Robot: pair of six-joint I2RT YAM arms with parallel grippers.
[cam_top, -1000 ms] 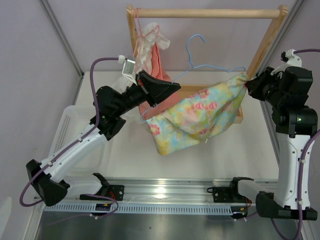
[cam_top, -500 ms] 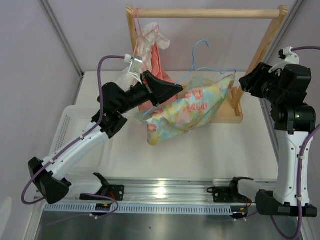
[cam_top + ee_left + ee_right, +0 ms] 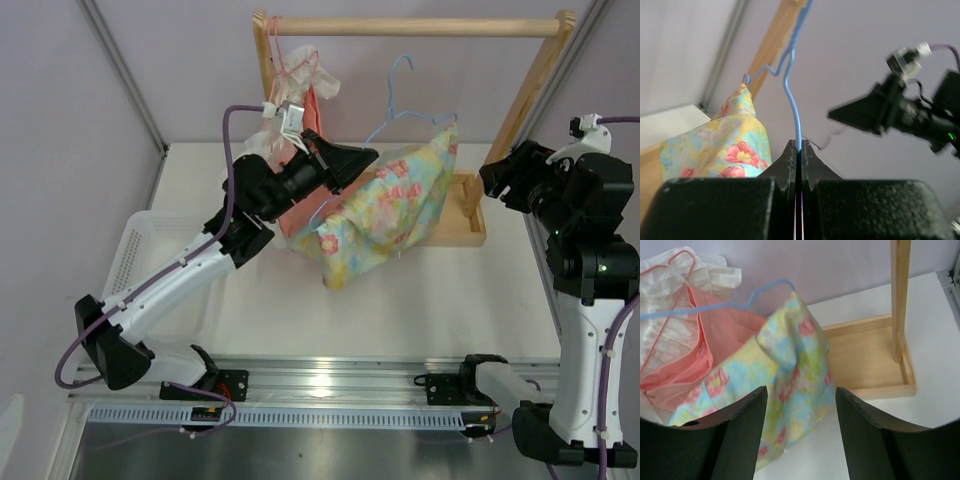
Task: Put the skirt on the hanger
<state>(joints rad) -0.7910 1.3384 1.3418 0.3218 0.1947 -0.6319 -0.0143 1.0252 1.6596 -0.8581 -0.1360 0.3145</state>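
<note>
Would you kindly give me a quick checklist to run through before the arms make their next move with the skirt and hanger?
1. Grip of left end effector on the hanger wire: ok, shut on it.
2. Release by right end effector, open and clear of the skirt: ok.
3. Skirt corner caught on the hanger's far shoulder: ok.
4. Skirt seated across the whole hanger: cannot tell.
5. Hanger hook on the wooden rail: not ok, it is off the rail.
</note>
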